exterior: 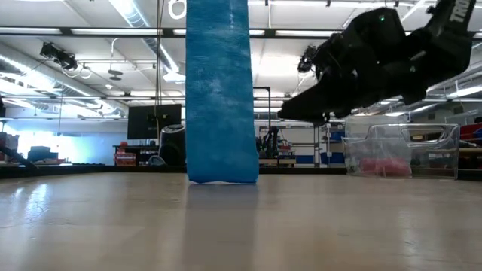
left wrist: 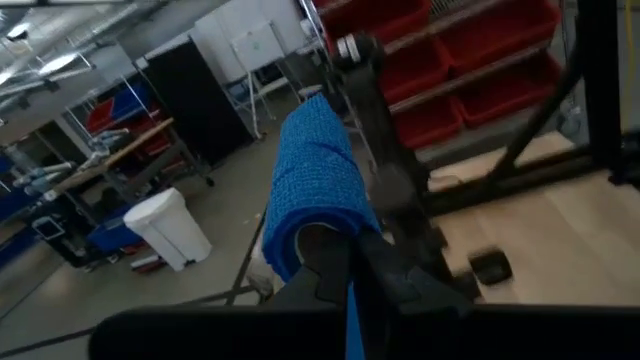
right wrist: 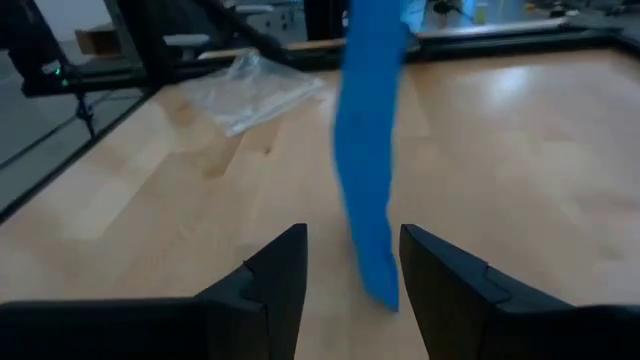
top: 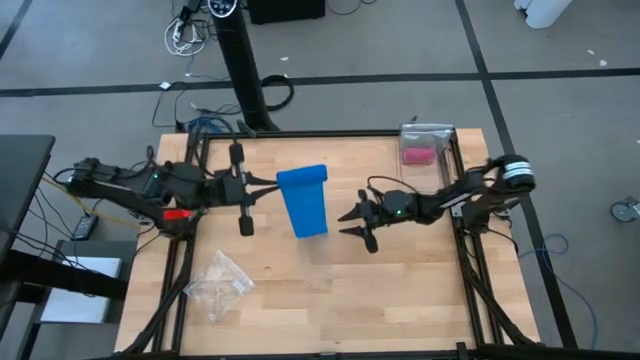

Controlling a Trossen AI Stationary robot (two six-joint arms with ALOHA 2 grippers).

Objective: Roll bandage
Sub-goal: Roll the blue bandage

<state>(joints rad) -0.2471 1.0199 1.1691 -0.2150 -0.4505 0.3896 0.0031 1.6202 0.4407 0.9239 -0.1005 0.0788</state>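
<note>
The bright blue bandage (top: 306, 205) hangs as a long flat strip from my left gripper (top: 270, 183), which is shut on its upper end above the table's middle. In the low view the strip (exterior: 220, 98) hangs upright with its lower end (exterior: 223, 178) at the tabletop. My right gripper (top: 348, 225) is open, just right of the strip and above the table. In the right wrist view its fingers (right wrist: 350, 270) stand on either side of the strip's lower part (right wrist: 368, 190) without touching it. My left gripper holds the bandage's upper end (left wrist: 318, 195), which is rolled up and sticks out beyond the fingertips. The fingers come level from the table's left. The strip hangs straight below them, its lower end (exterior: 223, 178) on the table.
A crumpled clear plastic bag (top: 220, 283) lies at the near left of the table. A clear box with a pink roll (top: 420, 152) stands at the far right corner. The arms' dark frames run along the left and right edges.
</note>
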